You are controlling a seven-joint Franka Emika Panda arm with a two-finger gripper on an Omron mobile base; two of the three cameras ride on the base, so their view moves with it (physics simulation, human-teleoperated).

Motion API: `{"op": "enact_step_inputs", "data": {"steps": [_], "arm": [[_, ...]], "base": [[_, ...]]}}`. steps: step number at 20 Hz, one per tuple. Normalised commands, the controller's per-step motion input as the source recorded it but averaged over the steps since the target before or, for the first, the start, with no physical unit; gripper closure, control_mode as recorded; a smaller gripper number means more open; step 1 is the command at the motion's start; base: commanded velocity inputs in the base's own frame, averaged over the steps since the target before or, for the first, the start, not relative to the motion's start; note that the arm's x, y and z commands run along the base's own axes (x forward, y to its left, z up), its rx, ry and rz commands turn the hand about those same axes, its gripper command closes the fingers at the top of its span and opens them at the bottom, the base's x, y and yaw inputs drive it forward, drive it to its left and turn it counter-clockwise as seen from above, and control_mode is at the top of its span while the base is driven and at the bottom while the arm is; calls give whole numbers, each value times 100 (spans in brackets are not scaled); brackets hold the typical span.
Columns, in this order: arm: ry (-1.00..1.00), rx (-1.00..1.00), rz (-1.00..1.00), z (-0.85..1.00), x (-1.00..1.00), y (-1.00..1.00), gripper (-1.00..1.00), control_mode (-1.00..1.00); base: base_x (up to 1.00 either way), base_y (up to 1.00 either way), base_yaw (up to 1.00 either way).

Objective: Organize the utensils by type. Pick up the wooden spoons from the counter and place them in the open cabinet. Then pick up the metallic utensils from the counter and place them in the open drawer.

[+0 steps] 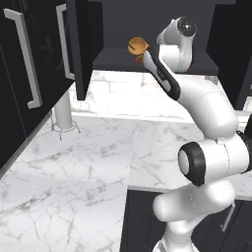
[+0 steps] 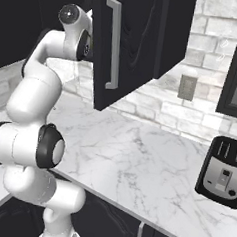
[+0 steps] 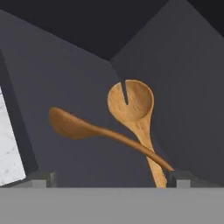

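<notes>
Spoons: 2 wooden spoons lie inside the open cabinet (image 1: 157, 61); the large spoon (image 3: 133, 114) has a broad round bowl with a slit, and the slim spoon (image 3: 100, 132) crosses over its handle.
Spoon contact: the 2 handles touch where they cross, low in the hand view, close to the right fingertip.
Outside glimpse: from the left base view, an orange spoon bowl (image 1: 137, 47) pokes out at the cabinet shelf, just beside the arm's wrist.
Gripper: gripper (image 3: 105, 179) sits at the cabinet mouth; only the 2 tip corners show, well apart, so the pincer looks spread with nothing pinched between them.
Counter: counter (image 1: 74, 167) is white marble; no forks are visible on the stretch in view, so their place cannot be told.
Bystanders: a toaster (image 2: 223, 170) stands on the counter to the right, and the cabinet door (image 2: 126, 41) hangs open beside the arm.
Step, as a judgement: spoon half looks done; the metallic utensils remain.
Risk 1: the right fingertip is near the handle ends, so pulling back crooked could drag a spoon off the shelf.
Risk 2: the slim spoon rests on the other, so a nudge could roll it.
Risk 3: a wide swing could clip the open door.
</notes>
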Motion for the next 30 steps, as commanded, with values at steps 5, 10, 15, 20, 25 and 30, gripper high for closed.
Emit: {"op": "enact_step_inputs", "data": {"steps": [5,10,15,20,25,30], "arm": [[0,-7,0,0,-78,7,-100,-100],[3,-3,0,3,-67,3,-100,-100],[3,-4,0,2,-74,7,-100,-100],[-8,-2,-5,-6,-95,12,-100,-100],[-10,8,-27,-9,-100,14,-100,-100],[-13,24,-40,-18,-100,8,-100,-100]], "base": [[0,0,0],[0,0,0],[0,0,0],[0,0,0],[0,0,0],[0,0,0]]}}
